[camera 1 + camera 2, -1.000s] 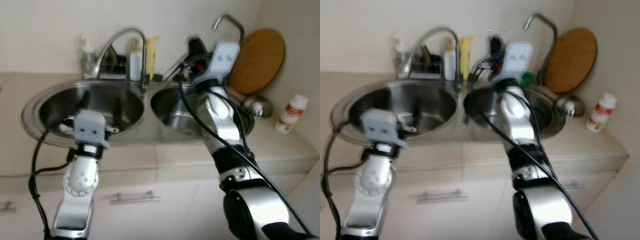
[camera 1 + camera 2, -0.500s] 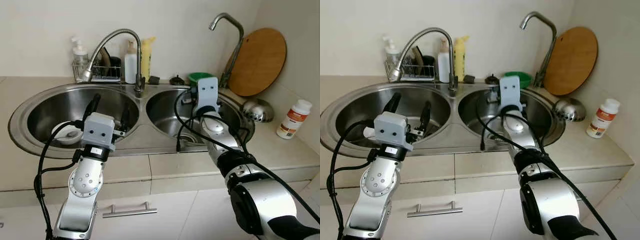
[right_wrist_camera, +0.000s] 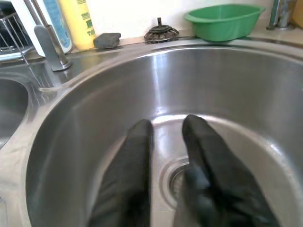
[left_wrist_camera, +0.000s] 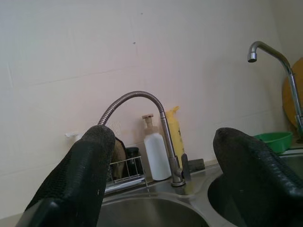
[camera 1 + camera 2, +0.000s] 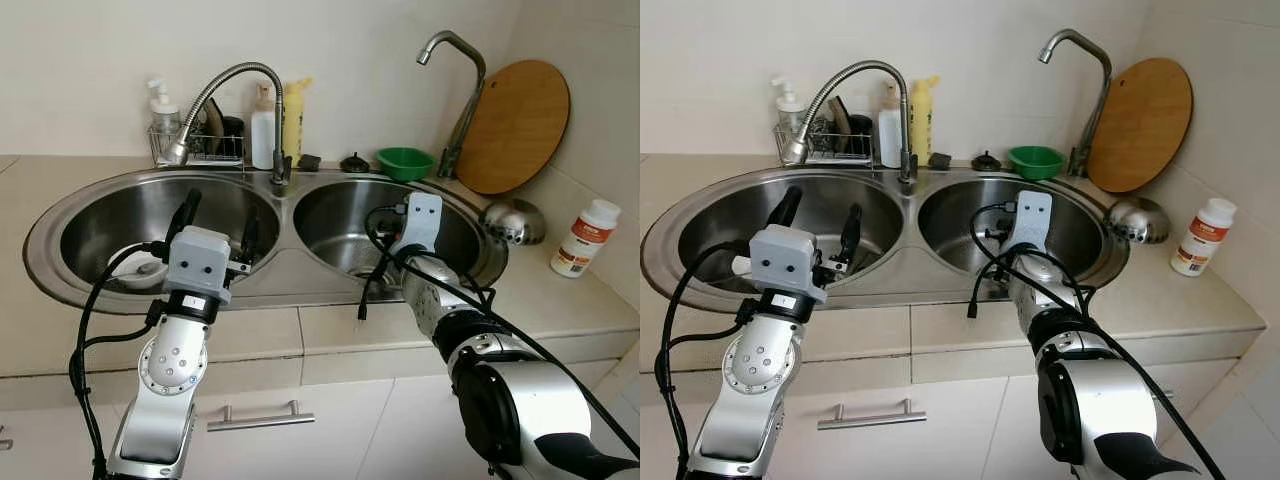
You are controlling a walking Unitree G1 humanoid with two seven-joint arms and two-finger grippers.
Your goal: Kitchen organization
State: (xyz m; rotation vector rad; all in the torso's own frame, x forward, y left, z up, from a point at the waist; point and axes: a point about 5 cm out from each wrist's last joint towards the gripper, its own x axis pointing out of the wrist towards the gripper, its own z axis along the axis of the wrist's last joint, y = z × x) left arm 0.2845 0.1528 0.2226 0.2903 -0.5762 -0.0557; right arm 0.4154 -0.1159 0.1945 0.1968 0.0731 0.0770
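A double steel sink (image 5: 300,270) is set in the counter before me. In its left basin lies a white bowl (image 5: 132,270) with a spoon in it. My left gripper (image 5: 216,220) hangs open above that basin, a little right of the bowl, holding nothing; the left wrist view looks between its fingers (image 4: 80,179) at the back wall. Above the right basin, my right gripper (image 3: 168,156) points forward, nearly level, with its fingers (image 3: 137,179) nearly together and nothing between them. In the left eye view its white wrist housing (image 5: 422,216) hides the fingers.
A green bowl (image 5: 405,162), a dark sponge (image 3: 106,40) and a strainer cap (image 3: 162,33) sit on the back ledge. Bottles and a wire rack (image 5: 205,145) stand behind the left tap. At right are a round wooden board (image 5: 515,125), a steel ladle (image 5: 512,222) and a white bottle (image 5: 585,238).
My right arm has come down from near the tall tap to just above the right basin. The blurred view has steadied. My left gripper stays open over the left basin.
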